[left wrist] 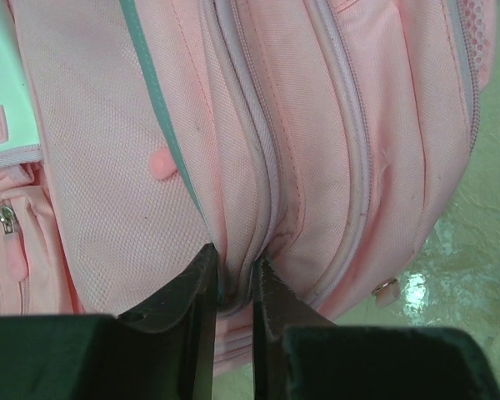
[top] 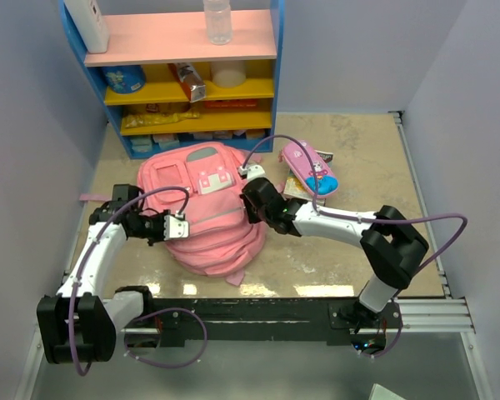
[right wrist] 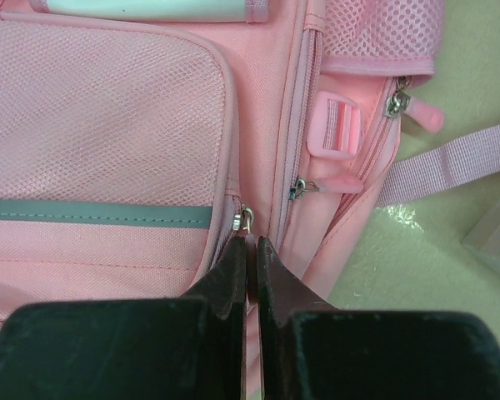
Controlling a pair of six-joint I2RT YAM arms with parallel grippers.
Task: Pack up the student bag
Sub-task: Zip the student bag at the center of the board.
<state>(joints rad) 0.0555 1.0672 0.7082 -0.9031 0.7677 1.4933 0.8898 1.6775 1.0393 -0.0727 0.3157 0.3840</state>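
Currently looks like the zip-opening step. The large soft pink fabric student bag (top: 215, 237) lies slumped front-up on the beige marbled tabletop (top: 358, 158), mid-table between the two arms. A small pink oval pencil case (top: 310, 167) sits near its upper right, outside the bag.

Left gripper (left wrist: 233, 283): jaws clamped on a raised fold of bag fabric along a zip seam. Right gripper (right wrist: 252, 250): jaws all but closed right below a small metal zip slider (right wrist: 244, 219). Probably pinching its pull tab, but the tab is hidden between the fingers, so can't confirm.

To do it well, my read:
- use left as the anchor, tensioning the seam against the pull
- drag the slider along the zip line, not up off the bag
- go slow, soft cloth will likely bunch and jam the slider
- if the tab slips, re-pinch closer to the slider

Bag look: woven pink cloth, grey-green trim stripe (right wrist: 100, 213), mesh panel (right wrist: 108, 108), pink plastic buckle (right wrist: 337, 125), webbing strap (right wrist: 454, 162). Several zips in view, none visibly open.
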